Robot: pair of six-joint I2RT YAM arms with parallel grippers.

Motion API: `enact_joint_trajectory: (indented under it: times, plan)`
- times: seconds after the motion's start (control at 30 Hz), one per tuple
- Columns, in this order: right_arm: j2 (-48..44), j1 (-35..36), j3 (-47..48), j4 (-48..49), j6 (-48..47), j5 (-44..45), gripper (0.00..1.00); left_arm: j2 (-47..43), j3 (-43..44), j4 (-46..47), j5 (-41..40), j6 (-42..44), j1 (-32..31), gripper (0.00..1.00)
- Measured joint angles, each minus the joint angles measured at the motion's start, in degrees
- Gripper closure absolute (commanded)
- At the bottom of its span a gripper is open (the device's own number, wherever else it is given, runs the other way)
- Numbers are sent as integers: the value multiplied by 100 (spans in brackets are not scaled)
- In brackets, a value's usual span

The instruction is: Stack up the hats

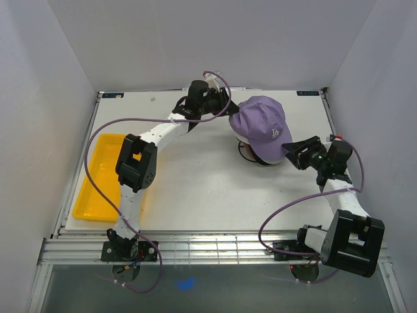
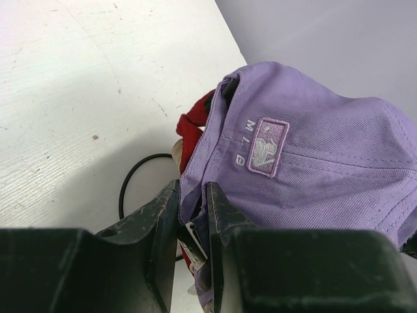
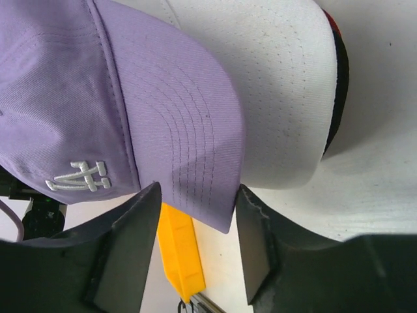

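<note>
Sitting near-left on the counter [image 1: 195, 189]: a yellow tray [image 1: 98, 176], no hat inside. Further in on the right, right end effector [image 3: 199, 195] half open, straddling the brim tip of the lavender hat [image 1: 264, 124], not visibly pinching it. Just beyond, the lavender hat itself, long axis running from that brim up-left to its back strap, draped over the pile: white hat [image 3: 260, 78] directly underneath, red hat [image 2: 192, 127] and black hat [image 3: 339, 91] showing only as edges, all over a wire stand [image 2: 130, 179]. Farthest back, left end effector [image 2: 192, 189] nearly closed, clamped on the lavender hat's rear edge. Probably next: settling it squarely onto the white hat, right arm nearer the brim, left nearer the strap.
</note>
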Motion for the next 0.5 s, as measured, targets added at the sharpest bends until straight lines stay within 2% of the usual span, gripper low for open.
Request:
enact_joint_trajectory:
  times: [0.1, 0.13, 0.33, 0.5]
  plan:
    - [48, 0, -57, 52, 74, 31, 61, -17, 0, -42, -26, 42, 2, 72]
    - [74, -2, -79, 83, 92, 66, 69, -22, 0, -52, -33, 57, 2, 72]
    - [122, -22, -85, 133, 190, 170, 91, -44, 0, -101, -122, 146, 20, 71]
    - [234, -83, 72, 35, 92, 225, 92, -66, 0, -157, -177, 190, 37, 69]
